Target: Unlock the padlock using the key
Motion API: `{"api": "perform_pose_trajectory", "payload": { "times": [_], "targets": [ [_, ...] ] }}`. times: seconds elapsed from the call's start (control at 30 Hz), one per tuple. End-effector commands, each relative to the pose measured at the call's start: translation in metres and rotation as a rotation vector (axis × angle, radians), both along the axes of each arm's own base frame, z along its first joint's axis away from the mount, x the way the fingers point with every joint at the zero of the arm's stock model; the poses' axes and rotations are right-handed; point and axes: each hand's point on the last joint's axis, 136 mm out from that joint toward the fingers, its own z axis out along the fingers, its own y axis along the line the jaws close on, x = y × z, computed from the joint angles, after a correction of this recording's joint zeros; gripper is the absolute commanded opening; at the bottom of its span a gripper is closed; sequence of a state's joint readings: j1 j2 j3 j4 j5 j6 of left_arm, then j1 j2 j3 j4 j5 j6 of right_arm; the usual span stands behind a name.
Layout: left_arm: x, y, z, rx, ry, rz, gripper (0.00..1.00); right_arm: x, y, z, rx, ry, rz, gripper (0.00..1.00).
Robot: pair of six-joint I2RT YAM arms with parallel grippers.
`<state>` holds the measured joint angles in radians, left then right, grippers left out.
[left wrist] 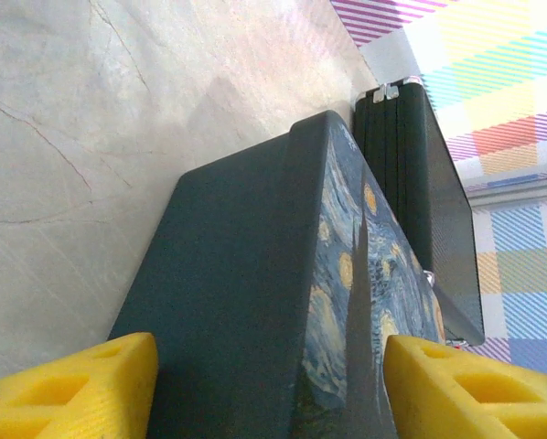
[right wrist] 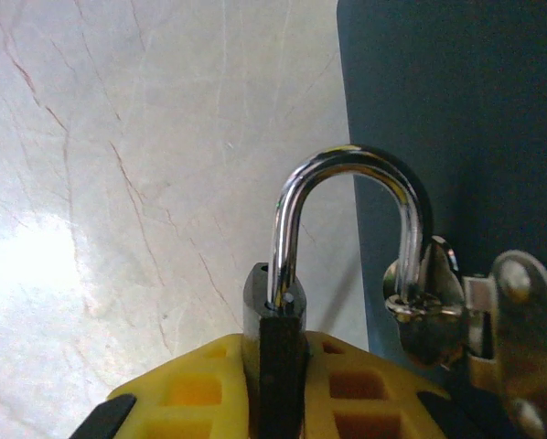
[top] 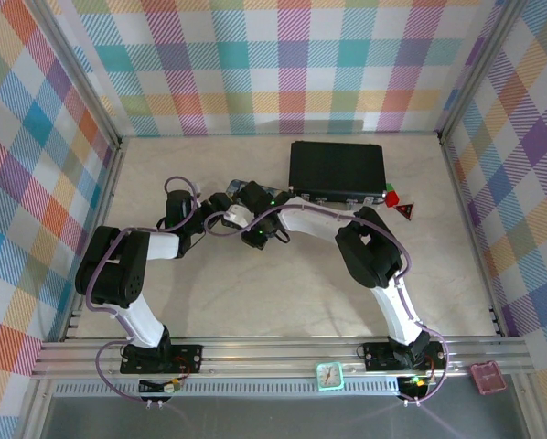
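Observation:
The padlock (right wrist: 275,302) has its dark body pinched between the yellow fingers (right wrist: 182,393) of my right gripper (right wrist: 278,384). Its shiny shackle (right wrist: 347,157) stands raised: the left leg sits in the body, and the right leg is out of it and hooked through the metal hasp (right wrist: 429,293) on the blue starry-night tin (right wrist: 456,110). The key is hidden. In the left wrist view the tin (left wrist: 255,274) fills the space between my left gripper's (left wrist: 272,389) yellow fingers (left wrist: 72,393), which are still part open. The tin (top: 240,188) lies mid-table where both wrists meet.
A black case (top: 337,169) lies just right of the tin, also close beside it in the left wrist view (left wrist: 420,183). Red-and-green small pieces (top: 398,203) lie at the case's right end. Checked walls ring the marble table (top: 283,302). A small clock (top: 329,375) stands on the front rail.

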<state>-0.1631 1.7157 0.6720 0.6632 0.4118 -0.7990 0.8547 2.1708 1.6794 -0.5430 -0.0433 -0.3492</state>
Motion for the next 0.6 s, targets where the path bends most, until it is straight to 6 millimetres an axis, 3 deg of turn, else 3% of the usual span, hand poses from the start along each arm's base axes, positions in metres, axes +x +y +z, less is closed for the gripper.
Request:
{"api": "perform_pose_trajectory", "payload": {
  "times": [0.0,0.07,0.27,0.43,0.57],
  "targets": [
    [-0.024,-0.034,0.005,-0.061,0.016,-0.137,0.64,0.013,0.037,0.032,0.181,-0.019,0.003,0.00],
    [-0.028,-0.028,0.009,-0.056,0.011,-0.121,0.66,0.015,0.032,0.030,0.172,-0.018,-0.016,0.00],
    [-0.037,0.004,0.031,-0.055,0.024,-0.055,0.85,0.011,0.024,0.027,0.186,0.001,-0.065,0.00],
    [-0.057,0.013,0.043,-0.010,0.044,-0.032,0.87,0.007,0.032,0.029,0.241,0.061,-0.090,0.00],
    [-0.076,0.023,0.035,0.039,0.098,0.000,0.87,0.006,0.033,0.022,0.251,0.080,-0.101,0.00]
  ]
}}
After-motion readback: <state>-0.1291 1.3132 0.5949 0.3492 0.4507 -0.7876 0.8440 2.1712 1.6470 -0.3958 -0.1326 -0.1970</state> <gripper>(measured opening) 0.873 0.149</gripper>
